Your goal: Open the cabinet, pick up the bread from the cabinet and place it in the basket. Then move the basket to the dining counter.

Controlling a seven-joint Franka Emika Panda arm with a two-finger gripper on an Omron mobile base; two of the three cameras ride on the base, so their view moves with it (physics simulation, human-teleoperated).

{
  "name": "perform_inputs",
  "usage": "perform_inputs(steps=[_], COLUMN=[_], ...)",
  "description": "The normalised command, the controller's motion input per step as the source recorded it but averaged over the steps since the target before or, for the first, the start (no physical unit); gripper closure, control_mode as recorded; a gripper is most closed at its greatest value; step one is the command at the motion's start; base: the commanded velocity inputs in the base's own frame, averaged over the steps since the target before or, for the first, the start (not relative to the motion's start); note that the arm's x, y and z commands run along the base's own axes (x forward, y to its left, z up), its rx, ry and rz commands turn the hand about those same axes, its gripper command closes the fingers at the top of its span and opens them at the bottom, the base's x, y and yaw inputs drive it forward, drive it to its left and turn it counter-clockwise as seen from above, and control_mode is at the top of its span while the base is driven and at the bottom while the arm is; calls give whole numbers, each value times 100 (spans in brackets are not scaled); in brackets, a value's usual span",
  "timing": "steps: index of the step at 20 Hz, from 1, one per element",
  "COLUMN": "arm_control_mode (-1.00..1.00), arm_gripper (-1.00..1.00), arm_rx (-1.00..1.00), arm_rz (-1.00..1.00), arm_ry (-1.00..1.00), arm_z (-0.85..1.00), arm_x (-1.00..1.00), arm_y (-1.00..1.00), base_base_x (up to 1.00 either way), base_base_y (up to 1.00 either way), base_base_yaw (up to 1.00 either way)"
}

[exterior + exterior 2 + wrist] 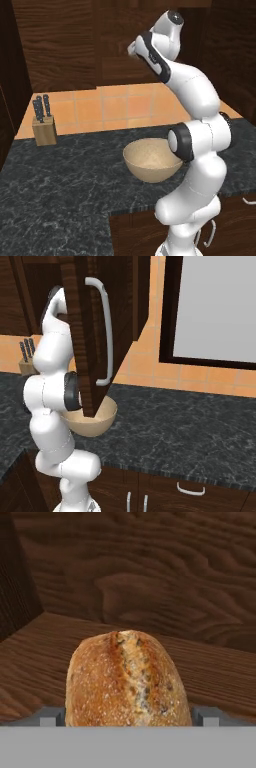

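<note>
Hand view puts the bread (128, 679) dead ahead of my gripper (128, 716), on the cabinet (150, 572) shelf. Its long axis runs straight away from me, with one fingertip (50, 716) on each side of the near end. Jaws are spread wide, not yet clamped. Closing should catch it across its width. The basket (151, 160) waits on the counter below.

Golden-brown speckled bread (128, 679); dark brown wood-grain cabinet (150, 577).

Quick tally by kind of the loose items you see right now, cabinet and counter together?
Bread loaf: 1
Basket: 1
Knife block: 1
Total: 3
</note>
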Motion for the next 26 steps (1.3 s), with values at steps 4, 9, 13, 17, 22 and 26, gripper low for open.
perform_inputs(steps=[4, 9, 13, 17, 22, 26], arm_control_mode=[-100, -100, -100, -100, -100, -100], arm_gripper=[100, 100, 100, 100, 100, 100], arm_rx=[0, -2, 1, 14, 15, 7], arm_rz=[-14, -13, -15, -30, -27, -21], arm_ry=[-32, -16, -7, 0, 5, 27], arm_z=[-20, -6, 74, 29, 20, 1], arm_x=[-51, -41, -95, -100, -100, -100], arm_y=[26, 25, 4, 0, 0, 0], base_base_x=[0, 0, 0, 0, 0, 0], base_base_y=[0, 0, 0, 0, 0, 0], base_base_yaw=[0, 0, 0, 0, 0, 0])
